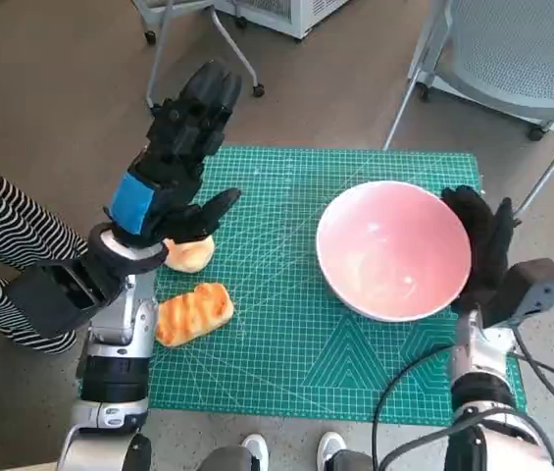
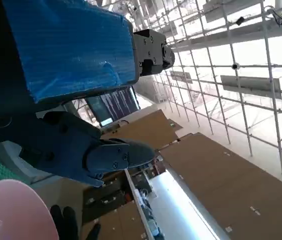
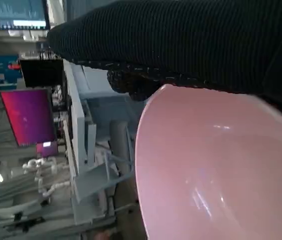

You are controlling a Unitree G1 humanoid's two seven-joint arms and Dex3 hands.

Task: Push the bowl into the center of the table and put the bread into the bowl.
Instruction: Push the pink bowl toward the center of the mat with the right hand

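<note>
A pink bowl (image 1: pixel 394 250) stands on the right part of the green cutting mat (image 1: pixel 286 363). My right hand (image 1: pixel 482 240) in its black glove rests flat against the bowl's right outer rim, holding nothing. In the right wrist view the glove (image 3: pixel 190 40) lies along the bowl's edge (image 3: pixel 220 170). A grilled bread (image 1: pixel 193 314) and a round bun (image 1: pixel 190 253) lie at the mat's left edge. My left hand (image 1: pixel 174 162) hangs raised above the bun, fingers spread and empty. In the left wrist view the left hand (image 2: pixel 71 60) fills the upper part of the picture, with the bowl (image 2: pixel 11 210) at the edge.
A person's striped legs (image 1: pixel 2 235) are close to the table's left side. A grey chair (image 1: pixel 512 49) stands beyond the far right corner, a wheeled stand (image 1: pixel 198 39) beyond the far edge. Shoes (image 1: pixel 257 446) show at the near edge.
</note>
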